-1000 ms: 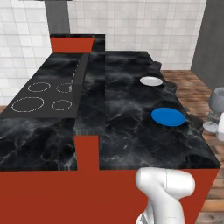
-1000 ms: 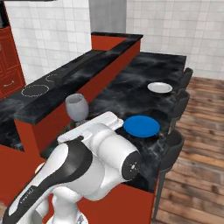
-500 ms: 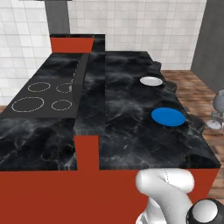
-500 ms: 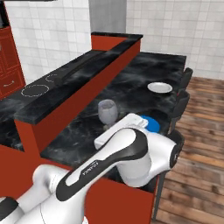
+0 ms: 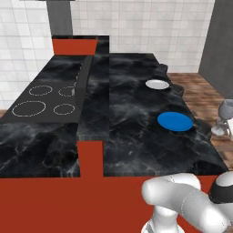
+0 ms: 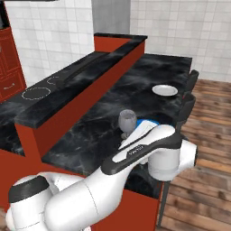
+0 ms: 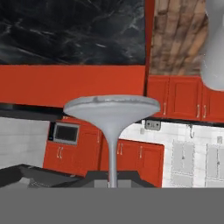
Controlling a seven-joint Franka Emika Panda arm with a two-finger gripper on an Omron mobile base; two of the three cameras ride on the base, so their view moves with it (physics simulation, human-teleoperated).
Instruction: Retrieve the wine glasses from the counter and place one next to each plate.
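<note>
My gripper is shut on the thin stem of a clear wine glass, whose round foot spreads wide in the hand view. From the right base view the wine glass stands upright over the counter, just left of the blue plate, which my arm half hides. In the left base view the glass hangs past the counter's right edge, to the right of the blue plate. The white plate lies farther back.
A cooktop with white rings lies left of a raised ledge with red sides. Dark stools stand at the counter's right edge over wooden floor. Red cabinets show in the hand view.
My arm has swung to the right with the wine glass in its grip, carrying it across the counter to beside the blue plate. The plates have not moved.
</note>
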